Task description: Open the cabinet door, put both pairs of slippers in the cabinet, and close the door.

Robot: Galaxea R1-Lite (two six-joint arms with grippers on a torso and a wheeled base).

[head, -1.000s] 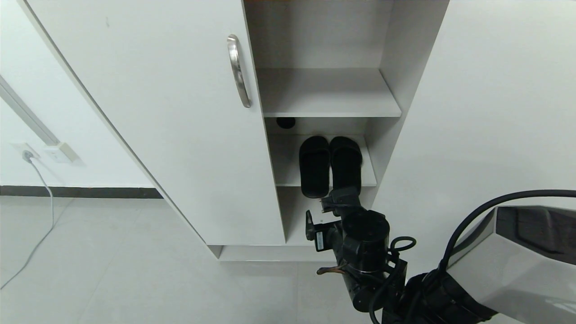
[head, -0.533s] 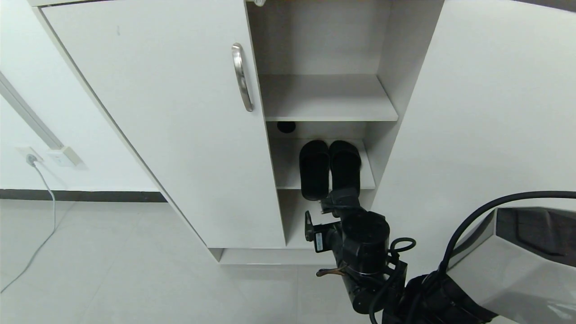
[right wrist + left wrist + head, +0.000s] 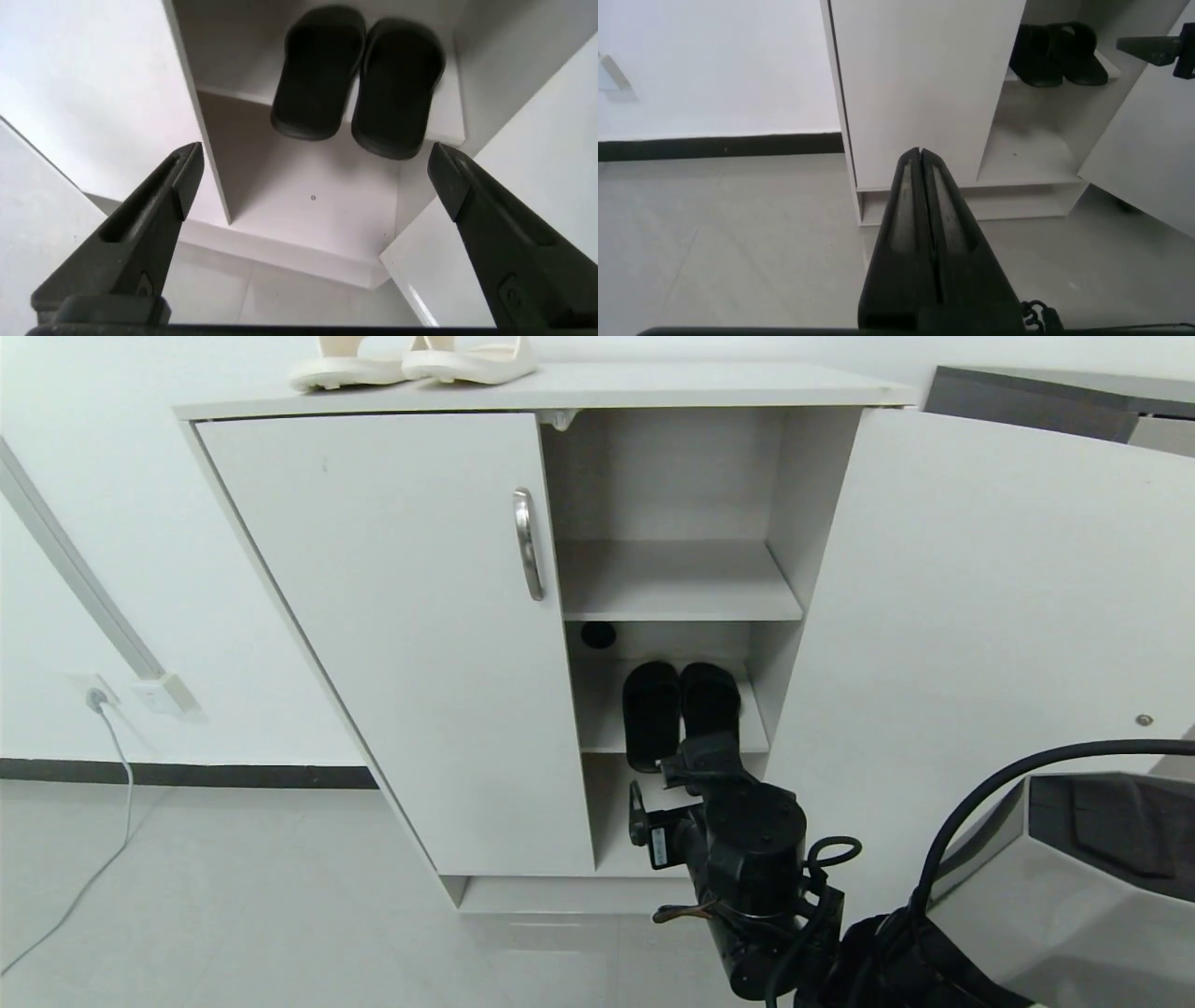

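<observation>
A pair of black slippers [image 3: 680, 709] lies side by side on the middle shelf of the white cabinet [image 3: 653, 387]. A cream pair of slippers [image 3: 411, 362] sits on the cabinet top at its left end. The right door [image 3: 980, 616] stands wide open; the left door [image 3: 401, 635] with its metal handle [image 3: 528, 543] is closed. My right gripper [image 3: 315, 154] is open and empty, just in front of the black slippers [image 3: 360, 79] and slightly below their shelf. My left gripper [image 3: 920, 159] is shut and empty, low over the floor, facing the cabinet base.
The upper shelf [image 3: 677, 583] and the bottom compartment [image 3: 616, 840] hold nothing. A wall socket with a cable [image 3: 93, 695] is at the left, and the cable trails across the floor. Bare tiled floor [image 3: 233, 896] lies left of the cabinet.
The head camera has tilted up, bringing the cabinet top and the cream slippers into view. My right gripper stays in front of the black slippers.
</observation>
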